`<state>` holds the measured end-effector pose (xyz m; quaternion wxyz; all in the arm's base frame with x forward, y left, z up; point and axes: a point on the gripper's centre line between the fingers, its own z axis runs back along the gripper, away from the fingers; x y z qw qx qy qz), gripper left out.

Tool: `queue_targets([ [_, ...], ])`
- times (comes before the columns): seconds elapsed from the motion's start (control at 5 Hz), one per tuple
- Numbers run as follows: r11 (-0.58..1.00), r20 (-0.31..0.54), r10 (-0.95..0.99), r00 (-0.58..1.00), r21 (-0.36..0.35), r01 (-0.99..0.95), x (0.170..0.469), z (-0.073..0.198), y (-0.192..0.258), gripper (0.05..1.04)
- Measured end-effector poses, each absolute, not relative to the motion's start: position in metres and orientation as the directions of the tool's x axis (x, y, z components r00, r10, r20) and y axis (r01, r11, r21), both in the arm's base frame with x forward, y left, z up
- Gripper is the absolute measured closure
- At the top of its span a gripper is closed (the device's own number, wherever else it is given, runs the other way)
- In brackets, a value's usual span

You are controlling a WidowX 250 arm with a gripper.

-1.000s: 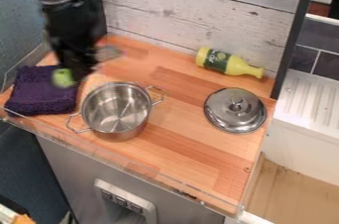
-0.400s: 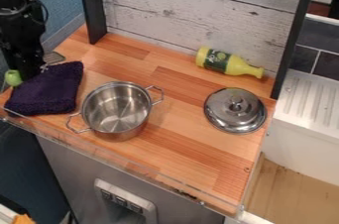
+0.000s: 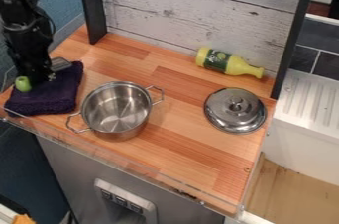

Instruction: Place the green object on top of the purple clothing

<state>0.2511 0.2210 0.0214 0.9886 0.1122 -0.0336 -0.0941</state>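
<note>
The black gripper (image 3: 30,81) hangs over the folded purple cloth (image 3: 47,98), its jaws clamped on the round green object (image 3: 23,84) — at the cloth's far left part, though whether the object touches the fabric I cannot tell. On the table (image 3: 179,146), a steel pot (image 3: 116,110) stands just beside the cloth — well apart from a metal lid (image 3: 236,111) and a yellow-green bottle (image 3: 228,63) on its side.

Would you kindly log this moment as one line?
claw over purple cloth | green object at claw | grip unclear | pot uncovered beside cloth
</note>
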Motion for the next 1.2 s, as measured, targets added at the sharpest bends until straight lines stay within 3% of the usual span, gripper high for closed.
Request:
queue_targets([
  [0.2, 0.960, 0.025, -0.184, 0.983, 0.221, 0.175, 0.250, 0.013, 0.221, 0.688],
  [0.6, 0.973, 0.020, -0.149, 0.989, 0.181, 0.143, 0.249, 0.019, 0.212, 0.115],
  [1.0, 0.975, 0.095, -0.131, 0.987, 0.195, 0.111, 0.249, 0.084, 0.206, 0.081],
  [1.2, 0.965, 0.136, -0.126, 0.983, 0.244, 0.090, 0.248, 0.114, 0.198, 0.083],
])
